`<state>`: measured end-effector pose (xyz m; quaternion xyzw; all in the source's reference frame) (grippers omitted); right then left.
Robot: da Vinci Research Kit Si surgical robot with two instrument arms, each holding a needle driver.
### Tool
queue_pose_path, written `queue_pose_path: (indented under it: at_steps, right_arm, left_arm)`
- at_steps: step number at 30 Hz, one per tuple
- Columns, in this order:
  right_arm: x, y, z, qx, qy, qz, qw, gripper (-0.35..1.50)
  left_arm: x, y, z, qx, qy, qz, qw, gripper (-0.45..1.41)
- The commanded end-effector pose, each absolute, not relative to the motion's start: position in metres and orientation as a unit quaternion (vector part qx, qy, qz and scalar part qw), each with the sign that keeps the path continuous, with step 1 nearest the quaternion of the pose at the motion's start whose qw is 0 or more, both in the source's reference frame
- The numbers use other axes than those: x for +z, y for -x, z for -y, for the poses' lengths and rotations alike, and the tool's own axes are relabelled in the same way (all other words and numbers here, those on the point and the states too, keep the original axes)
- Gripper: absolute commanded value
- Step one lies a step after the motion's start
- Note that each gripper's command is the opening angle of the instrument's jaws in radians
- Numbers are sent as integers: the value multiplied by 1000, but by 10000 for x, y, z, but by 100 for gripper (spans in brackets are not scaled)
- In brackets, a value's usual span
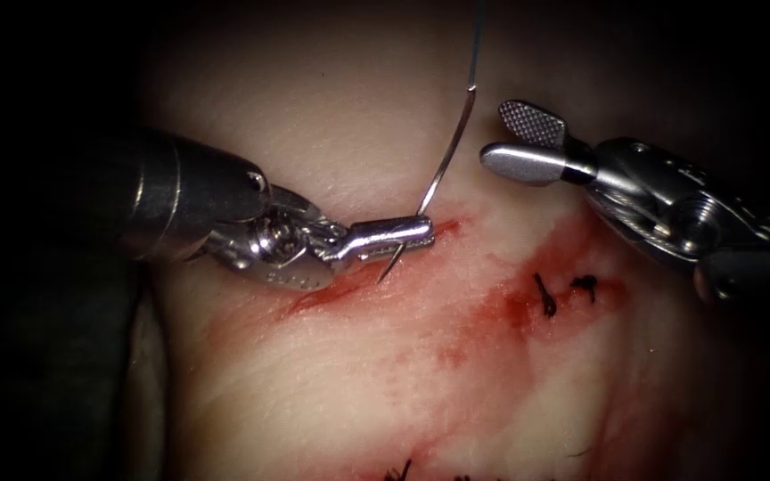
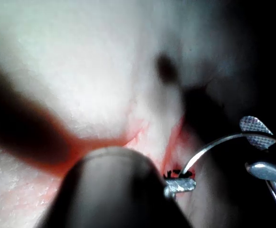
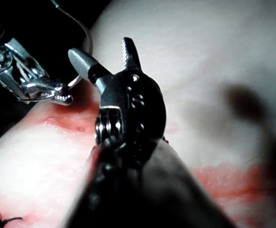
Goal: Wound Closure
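- Left tool [image 1: 407, 233] — jaws clamped on the needle [image 1: 446, 160], gripping low on its curve near the pointed end; the tip pokes out just below the jaws, over the cut [image 1: 349, 281].
- Needle arcs up and away from the tissue [image 1: 331, 116], not in it; thread [image 1: 479, 27] trails off its upper end.
- Right tool [image 1: 519, 142] — jaws apart, holding nothing, near the needle's upper part.
- Dark cut ends of thread [image 1: 545, 298] sit in red fluid [image 1: 501, 303], right of the left tool.
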<state>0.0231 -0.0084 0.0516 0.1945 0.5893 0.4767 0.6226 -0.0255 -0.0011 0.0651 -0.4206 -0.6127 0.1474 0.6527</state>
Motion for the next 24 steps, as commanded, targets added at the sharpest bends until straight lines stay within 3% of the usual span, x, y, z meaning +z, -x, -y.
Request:
queue_pose_path:
  at_steps: [1,7,14,20,24]
  right_arm:
    - [517,-246,82,477,-193,-590,622,127]
    - [514,-258,83,476,-188,-591,624,127]
    - [513,-261,83,467,-178,-594,630,107]
    - [514,-270,82,464,-166,-595,635,109]
    - [515,-277,79,451,-142,-598,647,100]
  left_arm:
    - [655,259,12,151,417,611,656,-45]
    - [656,259,10,161,400,603,671,-45]
    - [657,259,10,170,388,593,685,-45]
    - [657,259,10,171,386,591,687,-45]
    - [656,260,11,174,382,588,691,-45]
